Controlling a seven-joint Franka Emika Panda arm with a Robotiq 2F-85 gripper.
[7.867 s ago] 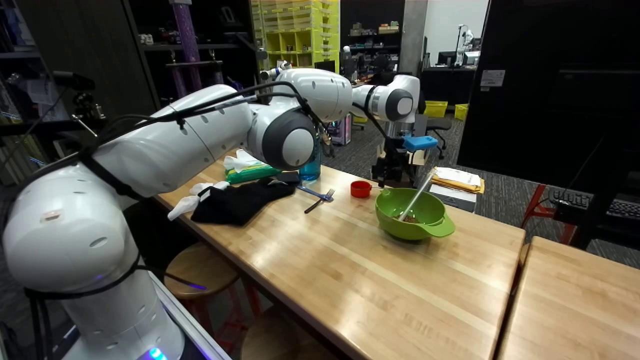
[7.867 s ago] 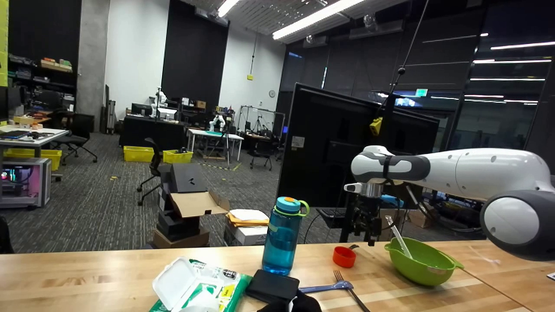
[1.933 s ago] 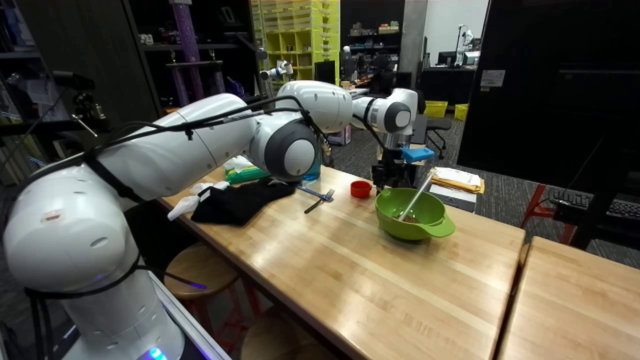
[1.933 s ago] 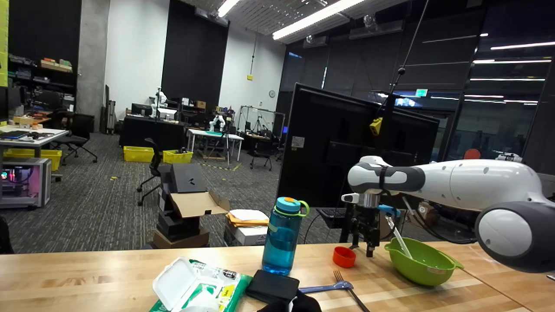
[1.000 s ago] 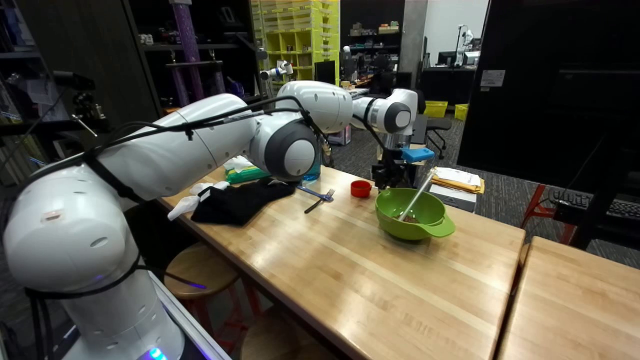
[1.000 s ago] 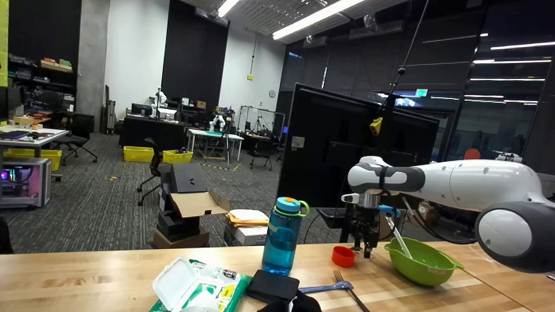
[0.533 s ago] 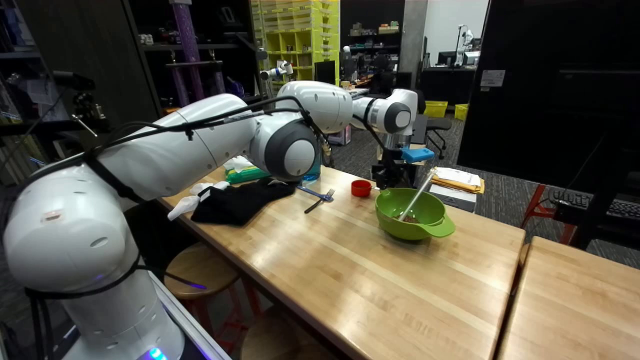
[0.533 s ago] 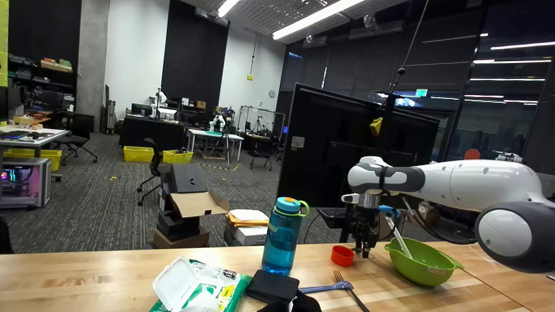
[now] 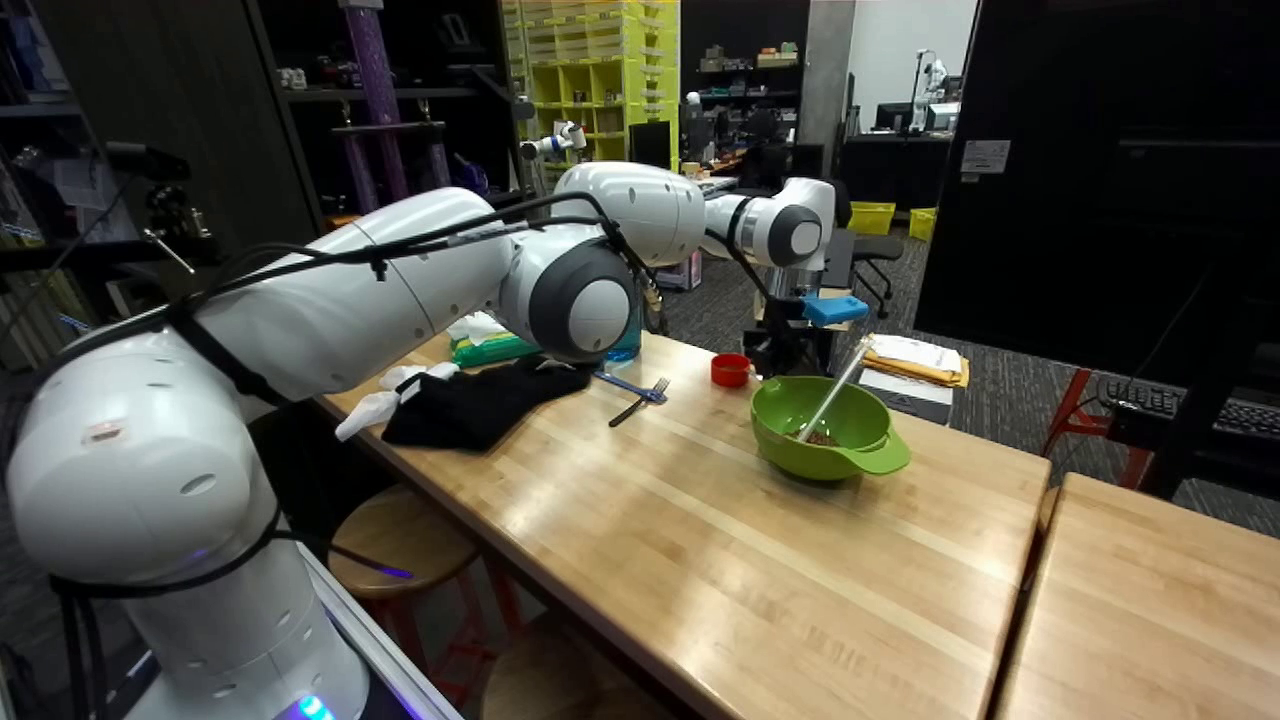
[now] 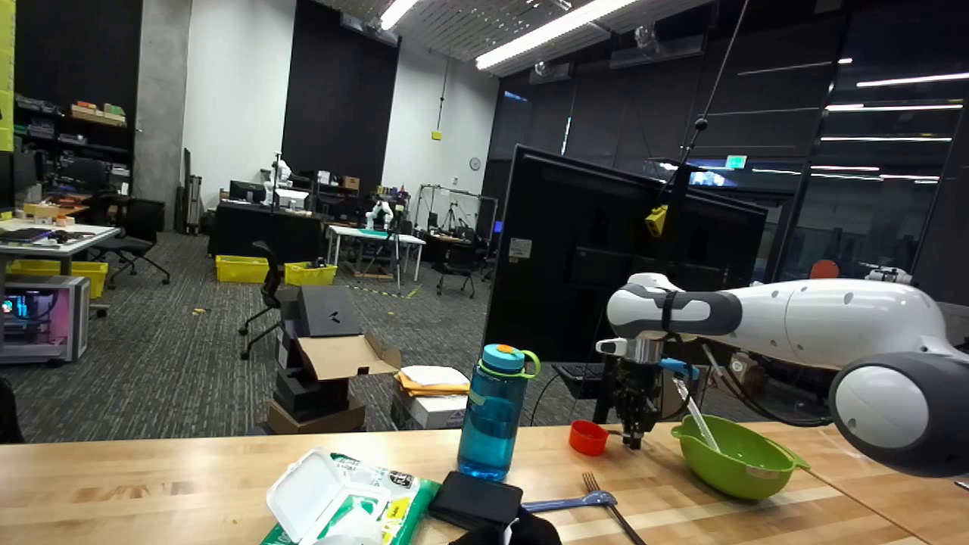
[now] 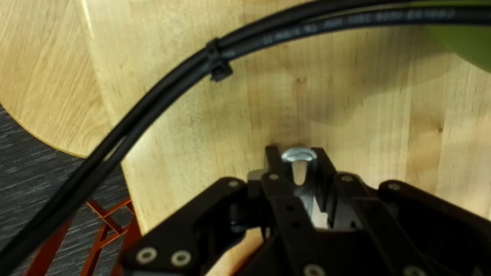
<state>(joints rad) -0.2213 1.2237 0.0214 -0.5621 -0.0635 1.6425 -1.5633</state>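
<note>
While pinching the silvery handle (image 11: 299,153) in the closed pincer (image 10: 633,440), held the red measuring cup (image 9: 730,372) apparently upright on the counter (image 9: 700,530), near the green bowl (image 10: 719,471). Judged at the grasping step, with lifting not yet evident. Likely called next for a firm, level raise, clear of the bowl's rim.

Nothing legible, blurred print on black cable (image 11: 284,35)
</note>
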